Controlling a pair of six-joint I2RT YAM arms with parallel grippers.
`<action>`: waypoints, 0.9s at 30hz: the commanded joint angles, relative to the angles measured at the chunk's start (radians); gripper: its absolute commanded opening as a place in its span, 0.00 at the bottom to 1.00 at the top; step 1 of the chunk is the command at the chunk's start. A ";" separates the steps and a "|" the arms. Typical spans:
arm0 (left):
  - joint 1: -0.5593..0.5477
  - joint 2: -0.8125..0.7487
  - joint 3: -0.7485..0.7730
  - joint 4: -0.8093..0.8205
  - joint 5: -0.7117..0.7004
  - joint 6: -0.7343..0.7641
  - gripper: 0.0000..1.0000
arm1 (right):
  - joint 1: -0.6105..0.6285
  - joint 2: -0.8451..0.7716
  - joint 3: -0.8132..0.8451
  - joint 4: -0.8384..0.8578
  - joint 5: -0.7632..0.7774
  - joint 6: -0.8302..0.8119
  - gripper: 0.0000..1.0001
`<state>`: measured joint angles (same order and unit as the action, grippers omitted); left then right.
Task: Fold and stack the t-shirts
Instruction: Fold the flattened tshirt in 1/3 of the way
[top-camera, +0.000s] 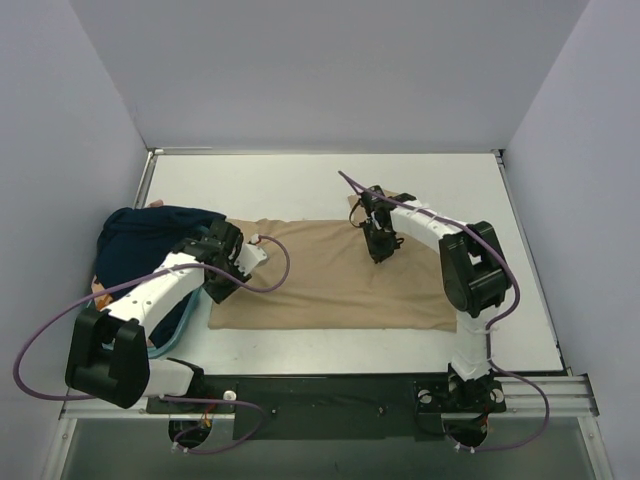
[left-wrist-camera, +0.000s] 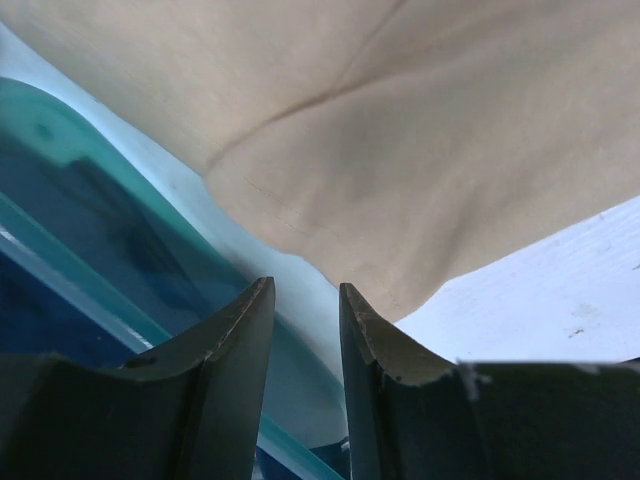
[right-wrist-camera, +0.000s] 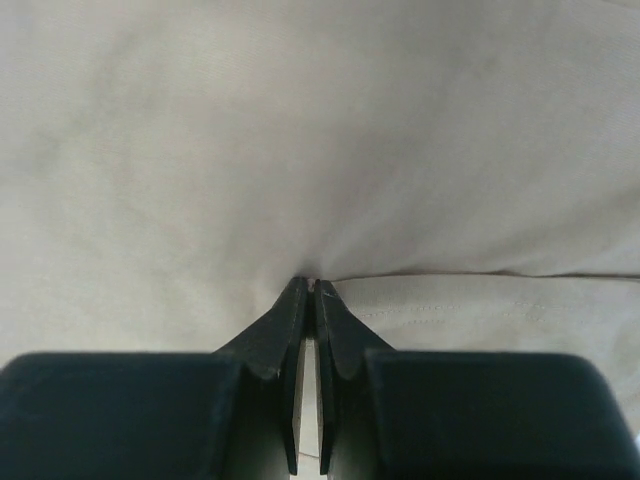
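Tan t-shirt (top-camera: 330, 275) lies spread flat on the table (top-camera: 300, 180). Right gripper (right-wrist-camera: 308, 285) pinches a pucker of its cloth right of the shirt's middle, jaws almost closed. Left gripper (left-wrist-camera: 305, 295) hovers at the shirt's left edge beside the teal basket (left-wrist-camera: 60, 200), jaws narrowly apart, holding nothing.

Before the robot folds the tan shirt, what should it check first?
1. Right end effector gripping the tan t-shirt: ok. It is shut on the cloth, and wrinkles fan from its tips.
2. Left end effector gripping too: not ok. It is open and holds nothing; the shirt's edge lies just ahead.
3. Shirt spread flat on the table: ok.
4. Space at the shirt's left edge: not ok. The teal basket sits right beside it, with the navy t-shirt.
5. How many layers the right one pinches: cannot tell.
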<state>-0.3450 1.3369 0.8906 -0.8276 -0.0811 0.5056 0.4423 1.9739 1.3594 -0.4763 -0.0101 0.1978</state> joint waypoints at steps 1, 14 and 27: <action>0.005 -0.018 -0.027 0.018 -0.025 -0.004 0.42 | 0.045 -0.047 0.032 0.013 -0.042 -0.012 0.00; 0.005 -0.034 -0.056 0.027 -0.019 0.007 0.42 | 0.029 -0.070 -0.008 0.031 -0.060 -0.006 0.41; 0.006 -0.148 -0.171 0.056 -0.058 0.007 0.41 | -0.437 -0.693 -0.568 0.240 -0.261 0.457 0.23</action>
<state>-0.3447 1.2583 0.7330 -0.8062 -0.1162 0.5091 0.1165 1.4136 1.0130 -0.3275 -0.1291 0.4114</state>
